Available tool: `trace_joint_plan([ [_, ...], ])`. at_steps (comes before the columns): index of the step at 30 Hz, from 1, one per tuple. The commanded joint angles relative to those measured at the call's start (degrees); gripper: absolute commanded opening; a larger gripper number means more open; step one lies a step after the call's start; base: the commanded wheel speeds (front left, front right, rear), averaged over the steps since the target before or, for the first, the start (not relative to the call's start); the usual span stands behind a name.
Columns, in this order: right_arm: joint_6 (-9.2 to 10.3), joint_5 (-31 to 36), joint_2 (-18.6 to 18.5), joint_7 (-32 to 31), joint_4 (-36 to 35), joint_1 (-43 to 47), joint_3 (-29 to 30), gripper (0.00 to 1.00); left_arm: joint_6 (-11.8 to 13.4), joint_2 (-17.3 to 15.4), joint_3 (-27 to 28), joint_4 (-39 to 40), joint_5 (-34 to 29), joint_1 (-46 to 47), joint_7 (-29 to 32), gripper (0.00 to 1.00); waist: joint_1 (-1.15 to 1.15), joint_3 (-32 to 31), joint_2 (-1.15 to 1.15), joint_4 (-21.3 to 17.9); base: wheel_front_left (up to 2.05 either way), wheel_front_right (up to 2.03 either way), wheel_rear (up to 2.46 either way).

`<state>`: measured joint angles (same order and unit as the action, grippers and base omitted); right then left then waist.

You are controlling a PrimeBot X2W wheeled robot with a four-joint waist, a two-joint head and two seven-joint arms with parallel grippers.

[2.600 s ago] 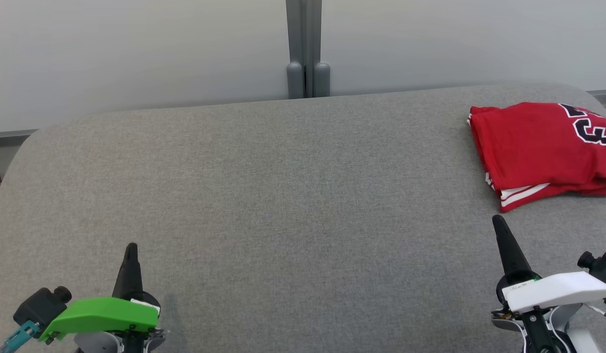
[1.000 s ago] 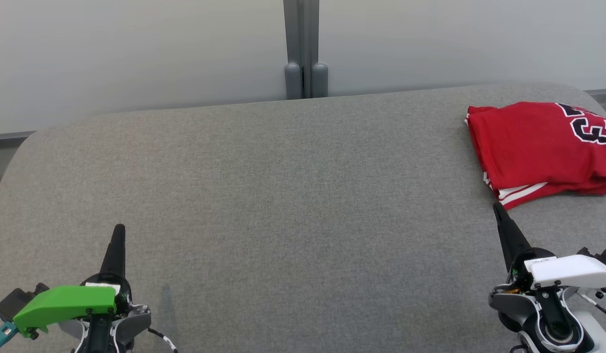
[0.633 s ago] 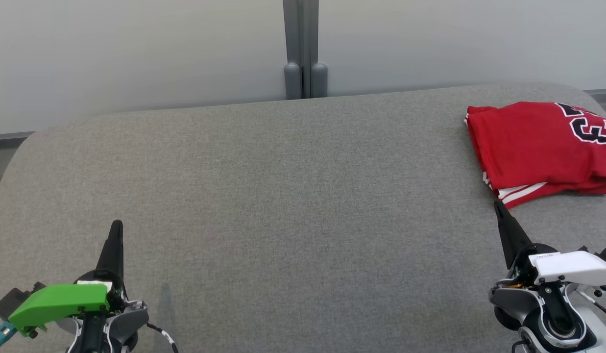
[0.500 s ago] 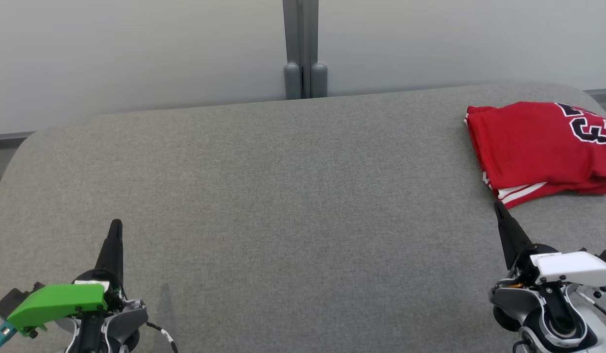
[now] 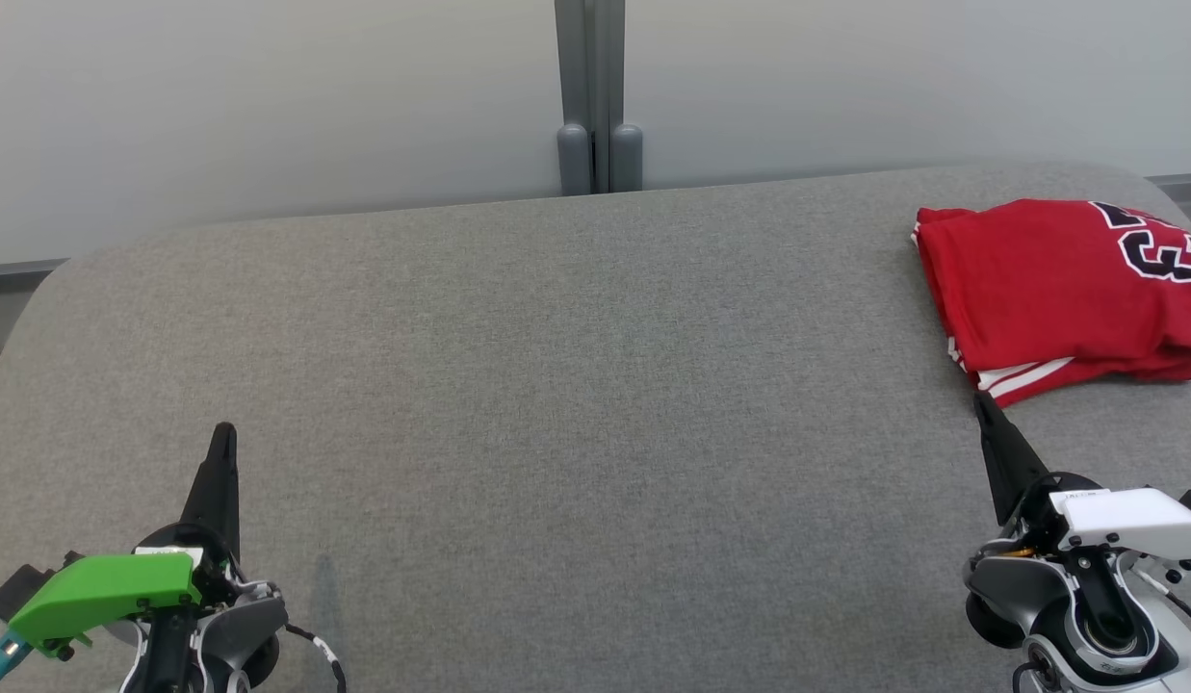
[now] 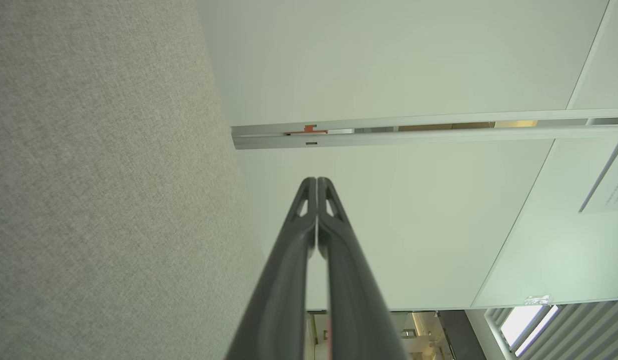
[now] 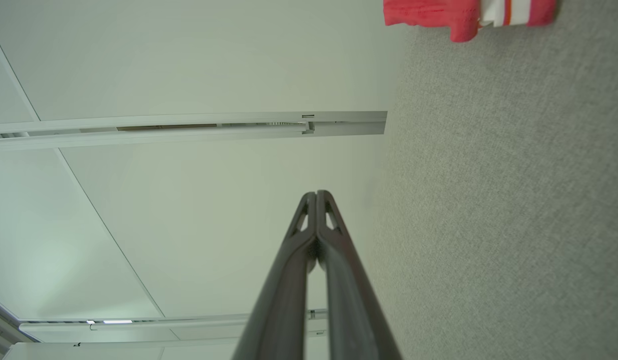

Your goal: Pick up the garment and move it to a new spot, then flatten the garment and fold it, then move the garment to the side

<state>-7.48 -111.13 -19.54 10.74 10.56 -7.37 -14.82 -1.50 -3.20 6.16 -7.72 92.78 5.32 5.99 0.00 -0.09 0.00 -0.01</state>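
Left gripper (image 5: 221, 433): fingers pressed together on nothing, low at the left of the head view, tip pointing toward the wall (image 5: 268, 96).
Right gripper (image 5: 980, 399): fingers likewise together and empty, low at the right. In the head view its tip sits just below the garment's striped corner. The right wrist view shows a stretch of grey cloth between tip and garment, so the two are apart.
Wrists: a green cover (image 5: 104, 592) caps the left, a white cover (image 5: 1129, 515) the right, each with dark fittings and cables beneath.
Garment (image 5: 1048, 279): red, folded into a thick flat stack, white stripes along the near hem and a dark, white-edged numeral on top. It lies at the far right of the table and is cut off by the right edge of the head view.
Table (image 5: 595, 385): grey fabric top with rounded corners. Open cloth runs between the two grippers and from the right gripper up to the garment.
Backdrop: pale wall panels behind the far edge, split at the middle by a grey post (image 5: 593, 96) with two rounded stubs at its foot.
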Motion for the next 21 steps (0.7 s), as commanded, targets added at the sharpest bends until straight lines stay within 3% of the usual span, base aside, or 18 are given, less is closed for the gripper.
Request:
trace_joint_plan([
  [1, -0.02, -0.31, -0.32, 0.33, -0.17, -0.57, -0.21, 0.00, -0.28, -0.03, 0.24, 0.22, 0.14, 0.69, 0.23, 0.00, 0.00, 0.00, 0.00, 0.00, 0.00, 0.00, 0.00],
  [21, -0.02, -1.71, -1.65, 1.75, -0.86, -0.81, -1.80, 0.00, -0.26, 0.02, 0.30, 0.27, 0.06, 0.67, 0.27, 0.00, 0.00, 0.02, 0.00, 0.01, 0.00, 0.00, 0.00],
])
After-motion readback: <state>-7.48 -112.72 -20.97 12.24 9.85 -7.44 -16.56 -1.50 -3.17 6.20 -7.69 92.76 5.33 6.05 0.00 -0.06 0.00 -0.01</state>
